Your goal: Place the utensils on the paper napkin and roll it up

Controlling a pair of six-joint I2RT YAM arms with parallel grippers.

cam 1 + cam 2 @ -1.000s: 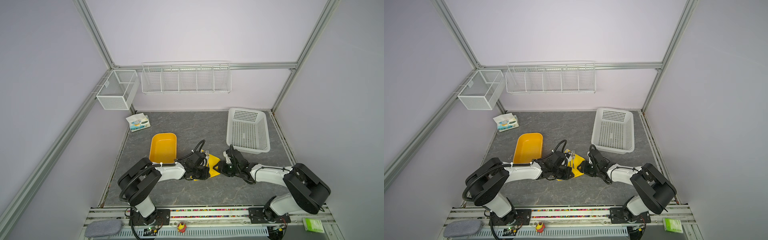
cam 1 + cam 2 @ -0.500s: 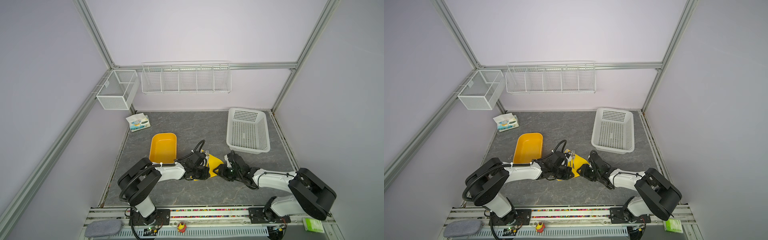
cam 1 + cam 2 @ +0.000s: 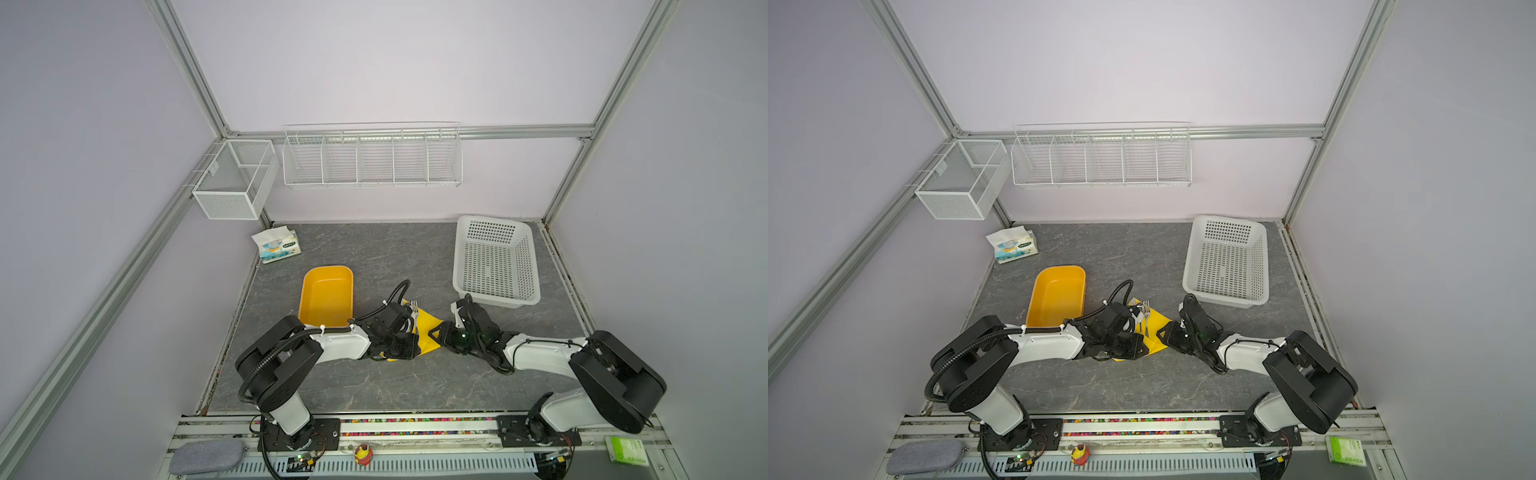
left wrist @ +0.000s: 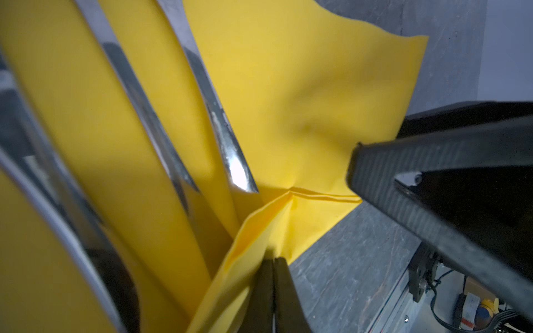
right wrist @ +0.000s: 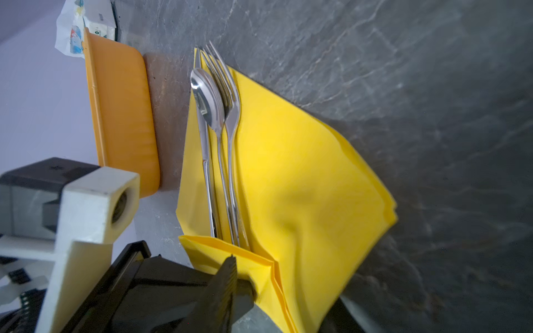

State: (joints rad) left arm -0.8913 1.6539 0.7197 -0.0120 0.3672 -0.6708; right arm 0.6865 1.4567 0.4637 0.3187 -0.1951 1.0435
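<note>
My left gripper [image 3: 409, 347] low over yellow napkin [image 3: 424, 326]. Fork [image 3: 414, 308] tines poke past far edge. My right gripper [image 3: 435, 332] at napkin's right corner. Orange tray [image 3: 326, 272] just beside.

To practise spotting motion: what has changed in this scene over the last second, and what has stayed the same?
The right gripper shifted slightly away from the left arm, still at the paper napkin edge; whether it grips is unclear. The left gripper stayed shut on the napkin's folded corner, and the utensils stayed put.

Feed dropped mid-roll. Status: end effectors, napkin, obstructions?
Left end effector shut on paper napkin fold. Right end effector at napkin edge, grip unclear. Utensils on napkin, not yet rolled. Orange tray beside, apart.
</note>
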